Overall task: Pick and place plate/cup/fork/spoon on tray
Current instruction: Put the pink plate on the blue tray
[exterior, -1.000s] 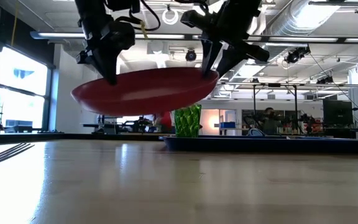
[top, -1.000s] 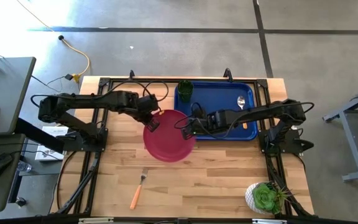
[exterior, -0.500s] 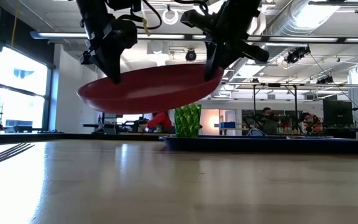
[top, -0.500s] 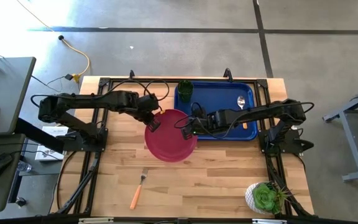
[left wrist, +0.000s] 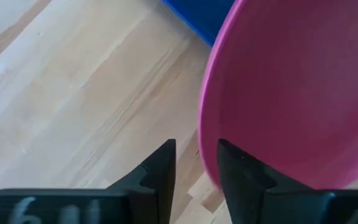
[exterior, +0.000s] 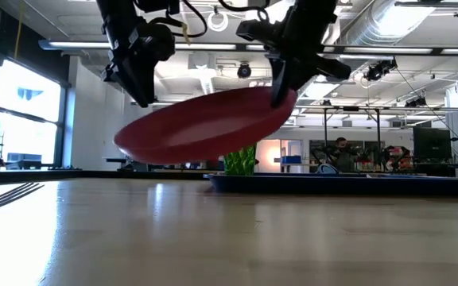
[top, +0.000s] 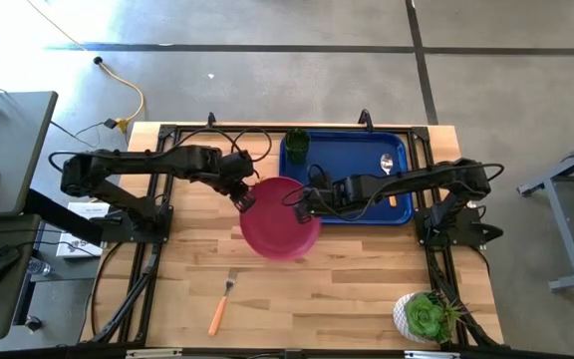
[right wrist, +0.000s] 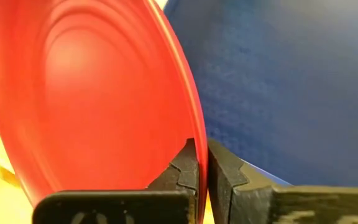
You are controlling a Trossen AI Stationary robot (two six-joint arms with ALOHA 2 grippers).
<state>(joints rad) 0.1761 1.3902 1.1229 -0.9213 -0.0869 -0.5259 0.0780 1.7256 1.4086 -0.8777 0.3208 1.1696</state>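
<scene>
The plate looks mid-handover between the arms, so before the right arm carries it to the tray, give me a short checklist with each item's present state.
1. Right gripper clamped on the plate rim: ok, fingers pinch the edge.
2. Left gripper free of the plate: not ok, the rim still lies between its opening fingers in the left wrist view.
3. Plate level: not ok, in the low view it hangs tilted, the unheld side lower.
4. Plate clear of the table: ok, it hangs above the wood.
5. Room on the tray: cannot tell; the cup and spoon already sit there.
6. Fork out of the path: ok, it lies near the table's front edge.
</scene>
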